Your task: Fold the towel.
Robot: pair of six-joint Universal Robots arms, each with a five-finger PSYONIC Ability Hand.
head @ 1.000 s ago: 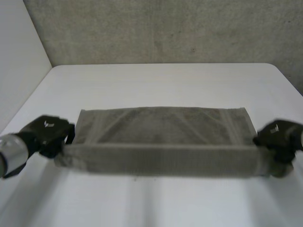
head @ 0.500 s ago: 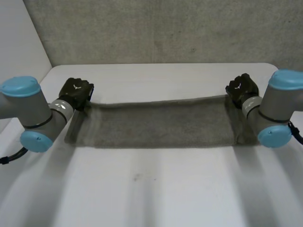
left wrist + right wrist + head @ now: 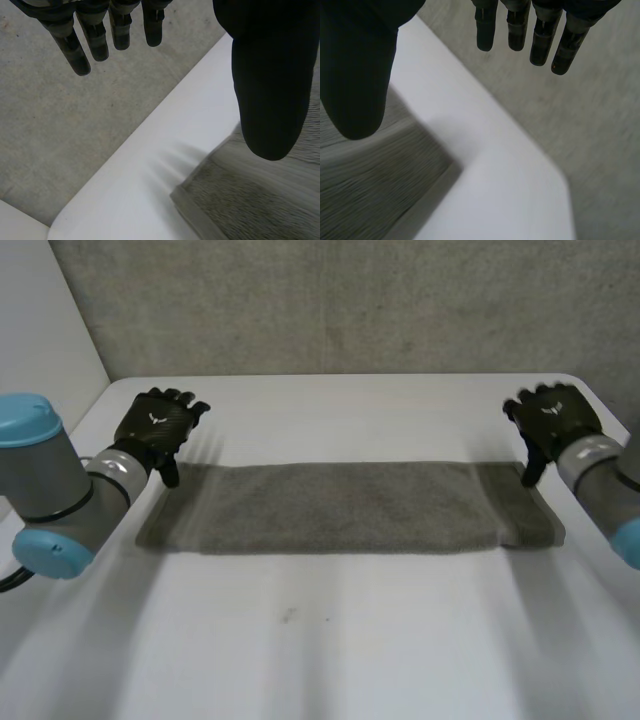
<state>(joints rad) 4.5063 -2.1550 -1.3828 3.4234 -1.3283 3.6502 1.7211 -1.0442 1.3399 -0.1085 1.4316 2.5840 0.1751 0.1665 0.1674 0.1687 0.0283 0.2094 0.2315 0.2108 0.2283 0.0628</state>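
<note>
the towel is lying flat as a long folded strip across the centre of the frame on the white desk. the left robot hand is hovering at the upper left, by the strip's far left corner, released, with fingers straight. the right robot hand is hovering at the upper right, by the far right corner, likewise released.

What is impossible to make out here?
Head view: how many layers the towel has; edges too small.
Left wrist view: towel part behind the thumb of the left hand.
Right wrist view: towel part behind the thumb of the right hand.
Head view: the right arm, cut by the edge.
</note>
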